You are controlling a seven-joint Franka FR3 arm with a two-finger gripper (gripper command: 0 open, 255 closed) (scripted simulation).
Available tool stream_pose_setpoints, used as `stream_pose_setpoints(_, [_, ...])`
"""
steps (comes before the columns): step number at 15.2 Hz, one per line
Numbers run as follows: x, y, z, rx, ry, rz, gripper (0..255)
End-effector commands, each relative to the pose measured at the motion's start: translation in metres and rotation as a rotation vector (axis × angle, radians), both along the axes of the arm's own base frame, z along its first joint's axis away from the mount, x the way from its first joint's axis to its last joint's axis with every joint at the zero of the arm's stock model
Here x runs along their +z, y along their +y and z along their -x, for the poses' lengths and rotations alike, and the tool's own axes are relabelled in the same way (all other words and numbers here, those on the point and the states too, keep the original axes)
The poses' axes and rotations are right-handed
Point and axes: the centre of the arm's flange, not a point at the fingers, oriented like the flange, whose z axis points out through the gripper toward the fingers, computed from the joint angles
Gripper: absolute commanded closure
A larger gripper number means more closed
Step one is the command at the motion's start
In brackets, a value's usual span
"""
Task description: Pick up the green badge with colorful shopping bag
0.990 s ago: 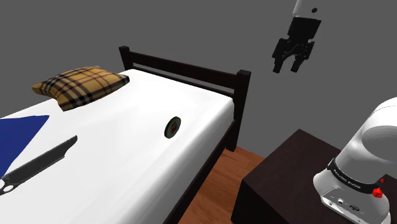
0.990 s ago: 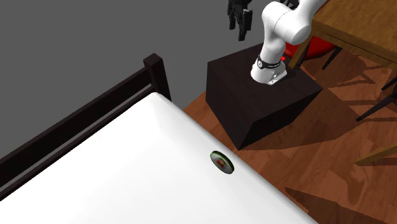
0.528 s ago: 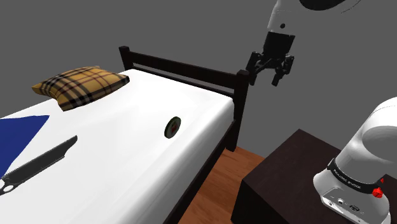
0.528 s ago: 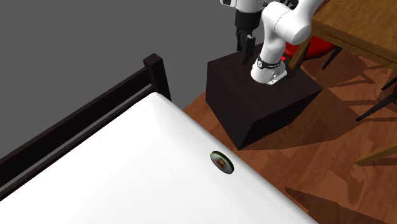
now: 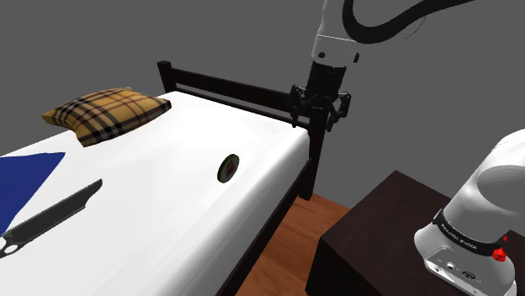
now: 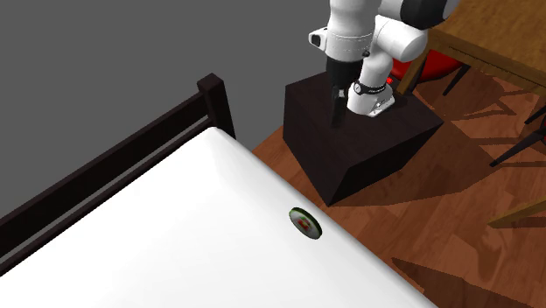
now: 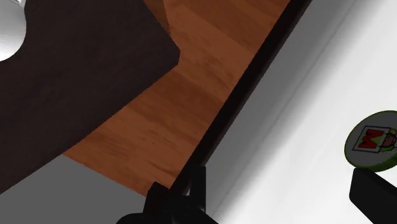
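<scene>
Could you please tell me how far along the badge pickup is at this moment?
Done: nothing yet; the green badge lies untouched on the white bed, near its edge. In hand: the end effector hangs open in the air above the bed's edge, well apart from the badge. Left: get over the badge, descend, shut on it, and lift.

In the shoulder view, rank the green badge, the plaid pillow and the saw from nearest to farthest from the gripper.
From the gripper, open beside the corner post of the bed:
1. Green badge, on the bed near its edge.
2. Plaid pillow, toward the view's upper left.
3. Saw, at the view's lower left.
</scene>
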Motion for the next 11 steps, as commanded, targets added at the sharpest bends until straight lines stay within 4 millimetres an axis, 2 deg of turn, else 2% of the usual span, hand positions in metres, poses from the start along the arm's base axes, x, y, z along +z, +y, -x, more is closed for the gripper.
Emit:
stream_pose_setpoints(1, [-0.013,0.021,-0.012,-0.06,0.008,-0.007,0])
stream_pose_setpoints(11, [-0.063,0.109,-0.093,-0.338,0.049,-0.029,0])
